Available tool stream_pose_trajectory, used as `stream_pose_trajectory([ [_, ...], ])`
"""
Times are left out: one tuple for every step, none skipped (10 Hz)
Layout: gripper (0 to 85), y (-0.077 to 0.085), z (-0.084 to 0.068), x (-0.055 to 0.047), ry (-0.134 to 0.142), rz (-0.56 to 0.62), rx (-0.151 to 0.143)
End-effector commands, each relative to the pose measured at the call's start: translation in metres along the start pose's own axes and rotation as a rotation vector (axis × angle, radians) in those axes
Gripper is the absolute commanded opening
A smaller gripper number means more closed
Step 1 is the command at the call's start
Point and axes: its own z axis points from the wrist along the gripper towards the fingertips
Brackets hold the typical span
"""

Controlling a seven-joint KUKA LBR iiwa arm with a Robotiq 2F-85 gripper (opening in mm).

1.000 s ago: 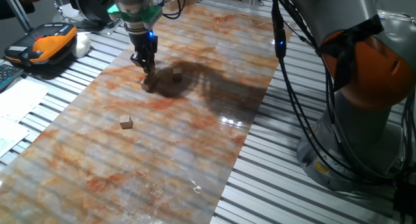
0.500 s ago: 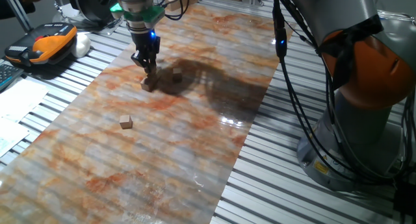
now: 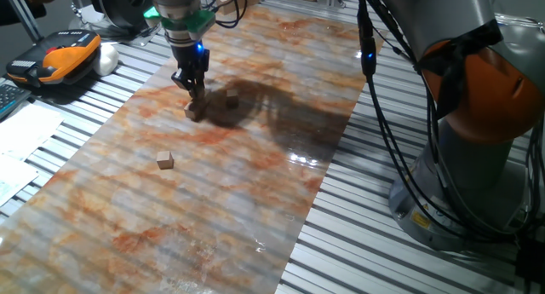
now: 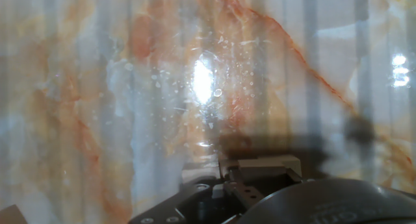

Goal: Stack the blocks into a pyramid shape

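- The hand (image 3: 195, 91) is hanging directly over the small cluster of blocks (image 3: 195, 111) on the table (image 3: 255, 175), fingertips just above or touching the top one; contact cannot be told.
- Two more blocks are lying apart: one just right of the cluster (image 3: 232, 95), one well toward the near-left (image 3: 165, 160).
- The fingers are looking close together, but whether they are gripping a block cannot be told.

We see a desk (image 3: 477, 268) of ribbed metal slats under a glossy orange-veined marble sheet (image 3: 213, 200). Far left lie an orange-and-black device (image 3: 64, 60) and white papers (image 3: 21, 149).
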Motion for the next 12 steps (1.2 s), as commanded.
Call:
stream_pose_trajectory([
  [0.0, -0.0002, 0.0002, 0.0004, 0.000, 0.000, 0.000],
  [0.0, -0.0009, 0.0000, 0.0009, 0.000, -0.002, 0.000],
  [0.0, -0.0015, -0.0004, 0.0012, 0.000, -0.005, 0.001],
  [0.0, -0.0015, -0.0005, 0.0013, 0.000, -0.005, 0.001],
  [0.0, -0.0012, 0.0002, 0.0012, 0.000, -0.005, 0.004],
  [0.0, -0.0011, 0.0007, 0.0012, -0.002, -0.008, 0.007],
  [0.0, -0.0015, 0.0006, 0.0015, -0.002, -0.009, 0.007],
  [0.0, -0.0019, 0.0006, 0.0017, -0.002, -0.009, 0.007],
  [0.0, -0.0024, 0.0007, 0.0021, -0.002, -0.009, 0.007],
  [0.0, -0.0026, 0.0009, 0.0023, -0.002, -0.009, 0.007],
  [0.0, -0.0029, 0.0014, 0.0026, -0.002, -0.011, 0.007],
  [0.0, -0.0030, 0.0015, 0.0027, -0.002, -0.011, 0.007],
])
